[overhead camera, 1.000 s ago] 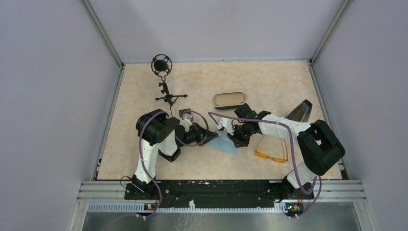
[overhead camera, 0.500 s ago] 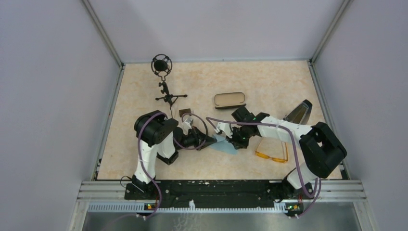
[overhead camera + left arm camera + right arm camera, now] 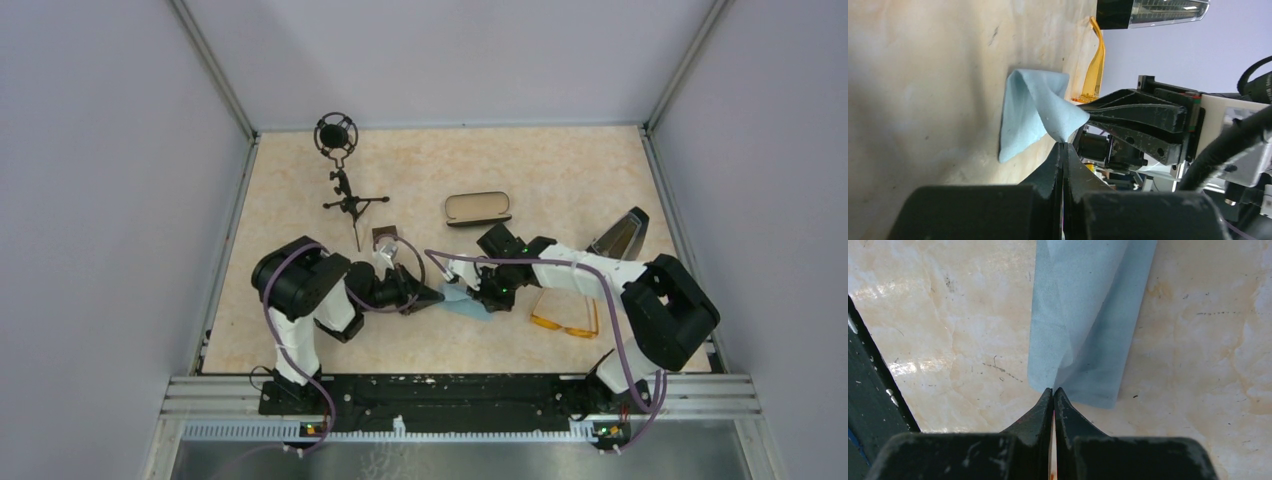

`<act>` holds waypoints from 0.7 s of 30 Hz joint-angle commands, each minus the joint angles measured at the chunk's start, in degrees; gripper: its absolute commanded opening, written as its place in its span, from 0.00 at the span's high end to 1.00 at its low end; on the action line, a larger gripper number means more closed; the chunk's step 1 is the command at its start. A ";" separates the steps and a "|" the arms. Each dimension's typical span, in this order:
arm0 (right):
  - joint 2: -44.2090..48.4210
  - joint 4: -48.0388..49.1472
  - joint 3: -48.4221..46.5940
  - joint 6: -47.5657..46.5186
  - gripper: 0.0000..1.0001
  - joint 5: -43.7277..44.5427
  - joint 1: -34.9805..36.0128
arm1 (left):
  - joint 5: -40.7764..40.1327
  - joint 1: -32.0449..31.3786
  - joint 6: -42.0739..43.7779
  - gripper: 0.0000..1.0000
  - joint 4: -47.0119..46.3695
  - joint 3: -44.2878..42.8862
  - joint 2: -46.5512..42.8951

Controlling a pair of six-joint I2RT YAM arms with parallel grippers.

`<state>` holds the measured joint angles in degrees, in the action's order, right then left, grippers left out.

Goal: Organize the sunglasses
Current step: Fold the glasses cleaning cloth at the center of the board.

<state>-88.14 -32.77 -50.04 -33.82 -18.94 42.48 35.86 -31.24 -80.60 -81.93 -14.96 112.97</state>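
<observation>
Both grippers are closed on the light blue cloth point(image 3: 1028, 107). The left gripper point(image 3: 1064, 145) pinches one corner and the right gripper point(image 3: 1053, 391) another, so the cloth rises in a fold off the table point(image 3: 300, 200). The sunglasses point(image 3: 565, 318) lie on the table, untouched, close to the right of the right gripper and nearer the arm bases than the open black case point(image 3: 477, 208).

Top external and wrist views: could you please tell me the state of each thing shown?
case: open, empty.
sunglasses: unfolded, lying flat, not gripped.
cloth: pinched by both grippers, partly lifted.
left gripper: shut on the cloth.
right gripper: shut on the cloth.
</observation>
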 commanded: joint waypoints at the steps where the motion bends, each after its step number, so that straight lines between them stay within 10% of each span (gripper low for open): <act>1: 1.57 0.42 -2.25 0.61 1.00 0.48 1.01 | -0.04 1.14 9.56 1.00 13.73 -2.28 -8.14; 9: 1.15 0.79 -3.14 1.41 1.00 1.94 1.93 | -3.73 1.27 21.70 1.00 40.27 -9.15 -17.75; 21: 1.01 0.16 -3.65 2.44 1.00 4.84 2.52 | -2.75 1.39 23.03 1.00 42.05 -10.51 -15.61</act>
<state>-88.14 -32.49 -51.51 -32.08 -14.66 44.14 33.17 -30.09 -59.55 -40.12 -24.45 96.92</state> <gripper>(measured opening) 0.004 0.006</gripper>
